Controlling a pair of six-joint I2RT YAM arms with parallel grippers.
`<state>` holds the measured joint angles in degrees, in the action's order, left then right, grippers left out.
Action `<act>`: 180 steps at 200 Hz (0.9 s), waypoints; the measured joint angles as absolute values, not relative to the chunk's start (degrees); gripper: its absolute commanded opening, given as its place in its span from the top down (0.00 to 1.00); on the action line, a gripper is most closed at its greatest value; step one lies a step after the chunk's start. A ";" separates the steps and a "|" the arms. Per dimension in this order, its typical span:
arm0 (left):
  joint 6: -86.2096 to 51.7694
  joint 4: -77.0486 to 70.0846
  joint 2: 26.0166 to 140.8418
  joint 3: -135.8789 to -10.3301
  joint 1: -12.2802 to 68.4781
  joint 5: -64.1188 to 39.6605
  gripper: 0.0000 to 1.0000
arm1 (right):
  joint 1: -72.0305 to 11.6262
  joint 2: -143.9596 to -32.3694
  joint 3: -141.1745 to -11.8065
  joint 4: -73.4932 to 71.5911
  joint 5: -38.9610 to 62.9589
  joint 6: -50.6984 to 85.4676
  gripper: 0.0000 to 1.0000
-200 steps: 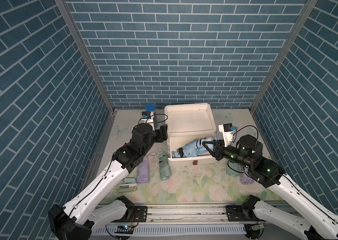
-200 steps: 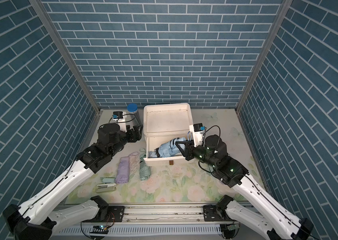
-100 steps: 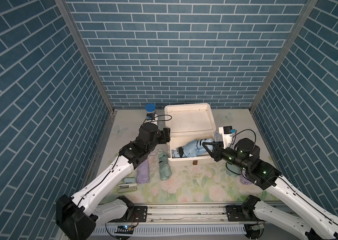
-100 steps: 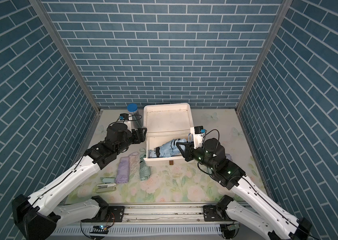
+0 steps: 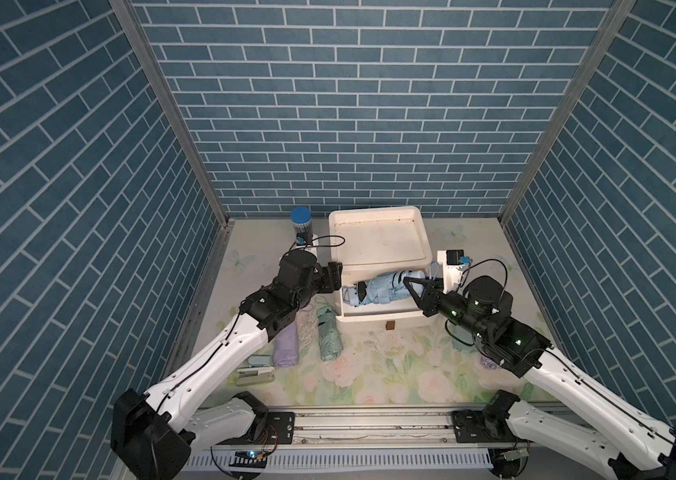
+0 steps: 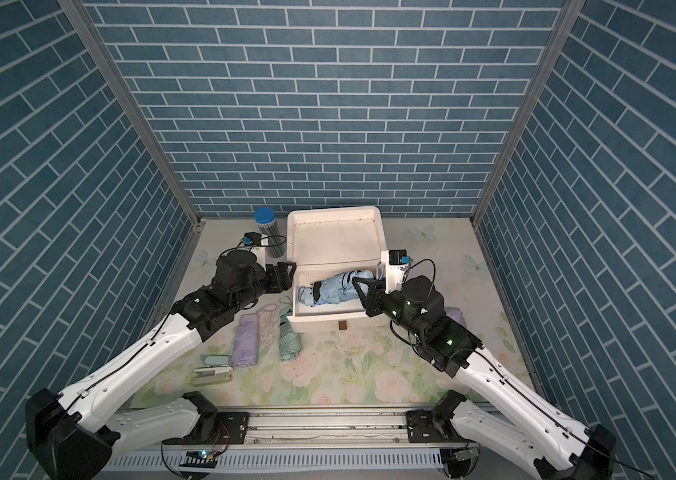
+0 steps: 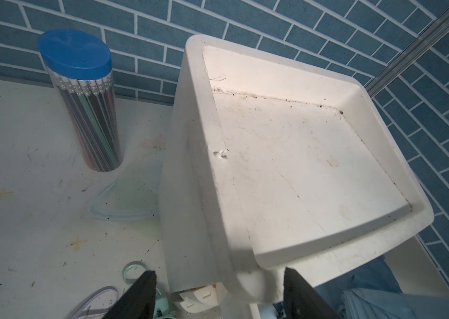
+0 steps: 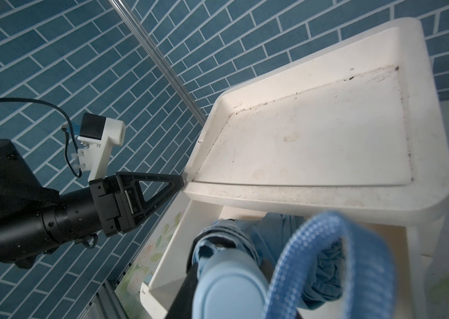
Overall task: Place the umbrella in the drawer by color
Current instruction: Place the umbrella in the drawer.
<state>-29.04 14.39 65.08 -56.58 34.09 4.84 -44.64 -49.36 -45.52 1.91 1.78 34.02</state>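
In the open drawer (image 5: pixel 373 323) of the white cabinet (image 5: pixel 382 266) the light blue umbrella (image 5: pixel 384 289) lies lengthwise, handle end toward the right arm; the right gripper (image 5: pixel 410 286) is clamped on that handle end; the left gripper (image 5: pixel 335 282) stands with fingers apart astride the cabinet's front left corner, holding nothing; a green umbrella (image 5: pixel 329 336) and a lilac umbrella (image 5: pixel 286 351) lie on the floral mat (image 5: pixel 390 374) beside the drawer; a blue-lidded pencil tub (image 5: pixel 302 222) stands at the back wall.
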 measured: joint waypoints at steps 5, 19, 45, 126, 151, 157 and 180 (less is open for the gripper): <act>-29.04 14.35 65.04 -56.58 34.09 4.84 0.24 | -44.64 -49.47 -45.52 1.72 1.65 34.00 1.00; -29.04 14.33 64.86 -56.58 34.09 4.89 0.24 | -45.01 -49.60 -45.52 1.32 1.58 33.61 1.00; -29.04 14.28 64.71 -56.64 34.09 4.93 0.23 | -47.18 -48.97 -45.43 1.37 0.91 33.12 1.00; -28.25 13.26 66.30 -57.17 34.09 5.61 0.24 | -53.63 -48.07 -40.29 -0.93 -4.12 34.37 1.00; -27.86 13.06 66.39 -57.17 34.09 5.67 0.25 | -53.82 -49.47 -39.77 -1.80 -6.26 34.76 1.00; -27.79 12.97 66.39 -57.17 34.09 5.65 0.25 | -53.84 -49.69 -39.77 -2.13 -6.83 34.79 1.00; -27.77 12.86 66.39 -57.06 34.09 5.30 0.25 | -53.87 -50.81 -39.79 -3.31 -8.71 35.24 1.00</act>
